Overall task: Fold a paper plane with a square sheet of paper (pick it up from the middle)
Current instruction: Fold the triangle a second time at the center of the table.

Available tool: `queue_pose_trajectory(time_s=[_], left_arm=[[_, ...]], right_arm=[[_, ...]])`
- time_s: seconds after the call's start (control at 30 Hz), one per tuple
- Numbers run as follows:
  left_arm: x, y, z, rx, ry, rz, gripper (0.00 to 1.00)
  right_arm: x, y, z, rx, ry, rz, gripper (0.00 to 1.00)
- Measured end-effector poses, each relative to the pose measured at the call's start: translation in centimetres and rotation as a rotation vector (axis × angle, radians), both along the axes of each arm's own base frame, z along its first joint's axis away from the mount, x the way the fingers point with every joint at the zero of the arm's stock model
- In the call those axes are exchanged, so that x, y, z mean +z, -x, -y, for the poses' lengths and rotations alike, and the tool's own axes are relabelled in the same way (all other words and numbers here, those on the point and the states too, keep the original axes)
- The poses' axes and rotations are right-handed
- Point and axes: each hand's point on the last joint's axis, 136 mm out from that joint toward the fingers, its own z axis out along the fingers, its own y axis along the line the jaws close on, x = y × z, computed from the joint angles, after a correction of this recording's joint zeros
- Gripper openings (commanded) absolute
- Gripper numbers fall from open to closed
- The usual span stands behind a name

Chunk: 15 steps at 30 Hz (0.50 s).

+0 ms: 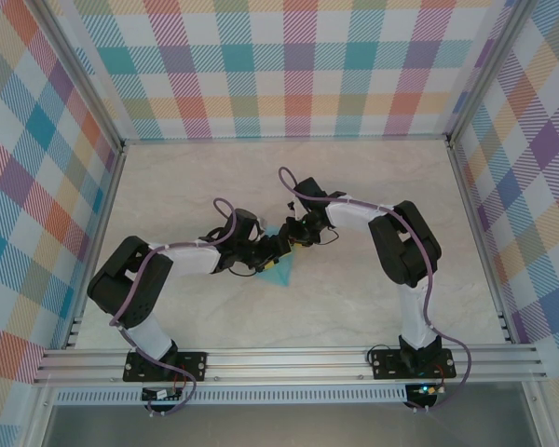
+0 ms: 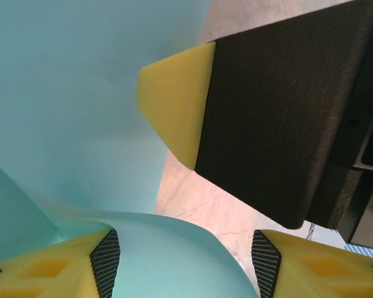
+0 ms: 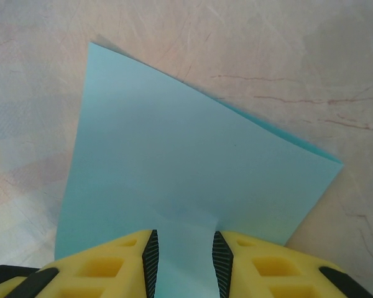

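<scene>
Okay so the marble-look desk (image 1: 373,186) is taking up most of the overhead view, boxed in by plaid walls (image 1: 289,65). The left arm (image 1: 140,279) and right arm (image 1: 405,242) are both reaching in and meeting near the middle of it.

The light-blue sheet of paper (image 1: 281,270) is lying at that meeting spot, mostly tucked under the two wrists, with one pointed corner poking out toward the near edge. From the right wrist camera it's looking partly folded. It's lying flat on the desk, and a second layer's edge is peeking out along its far right side (image 3: 193,155).

The left gripper (image 1: 268,253) is sitting with its jaws well apart. In its own camera a curl of the sheet (image 2: 68,93) is bulging up into that gap, and nothing is getting squeezed.

The right gripper (image 1: 296,233) is sitting right beside the left one. Its jaws are standing a little apart, with paper running flat across the narrow gap between them (image 3: 184,248). Nothing is looking pinched there. One of its yellow fingertips (image 2: 177,99) is showing up in the left wrist view, right at the edge of the sheet. I can't tell if it's actually pressing down on it.
</scene>
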Motion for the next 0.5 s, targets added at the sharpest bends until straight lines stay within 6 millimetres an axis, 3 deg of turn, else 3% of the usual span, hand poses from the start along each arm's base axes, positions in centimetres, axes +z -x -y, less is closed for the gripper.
queue_pose_trajectory(time_s=[0.5], left_arm=[[-0.09, -0.22, -0.16, 0.004, -0.012, 0.015, 0.68]], right_arm=[[0.98, 0.2, -0.32, -0.006, -0.088, -0.063, 0.42]])
